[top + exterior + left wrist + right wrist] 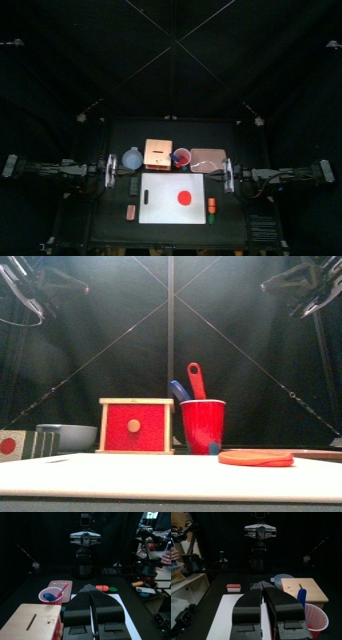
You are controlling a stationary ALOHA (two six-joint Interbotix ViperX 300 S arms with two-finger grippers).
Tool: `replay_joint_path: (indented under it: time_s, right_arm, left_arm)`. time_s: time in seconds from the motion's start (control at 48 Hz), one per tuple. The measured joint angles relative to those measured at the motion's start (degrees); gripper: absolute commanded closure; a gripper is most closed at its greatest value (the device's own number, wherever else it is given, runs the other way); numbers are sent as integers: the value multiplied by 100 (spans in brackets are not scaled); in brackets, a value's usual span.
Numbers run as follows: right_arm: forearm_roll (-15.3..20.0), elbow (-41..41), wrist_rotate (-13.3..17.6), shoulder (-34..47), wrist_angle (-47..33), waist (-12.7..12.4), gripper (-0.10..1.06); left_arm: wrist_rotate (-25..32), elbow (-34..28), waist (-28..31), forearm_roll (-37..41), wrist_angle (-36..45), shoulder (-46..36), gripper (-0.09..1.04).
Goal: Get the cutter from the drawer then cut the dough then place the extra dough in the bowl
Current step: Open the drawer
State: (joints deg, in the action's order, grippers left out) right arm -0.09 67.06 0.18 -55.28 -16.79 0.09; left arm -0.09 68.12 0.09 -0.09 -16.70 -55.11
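Between the closed left gripper [111,172] and closed right gripper [230,176], on the black-curtained table [104,232], a cutting board [158,212] bears red dough [185,197].

The box [136,426] is pale wood, the red cup [203,426] glossy plastic.

No text, label, brand, number or sign is legible in any view. The box [136,426], cup [203,428] and board [160,478] show plain, unmarked faces.
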Motion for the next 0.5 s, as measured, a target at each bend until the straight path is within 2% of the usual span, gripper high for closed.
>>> replay_joint_path:
  time_s: [0.083,0.208,0.333,0.5]
  right_arm:
    - [0,-9,0,44,-26,-18,96]
    - [62,-255,18,448,-44,-132,93]
    - [176,-835,53,1151,-53,-396,93]
    - [272,-1626,53,2136,97,-773,93]
  left_arm:
    - [9,18,0,-26,-141,149,100]
    - [-70,88,-26,-255,-404,519,91]
    - [-176,114,-44,-800,-642,949,77]
    - [-220,114,-53,-1661,-835,1538,49]
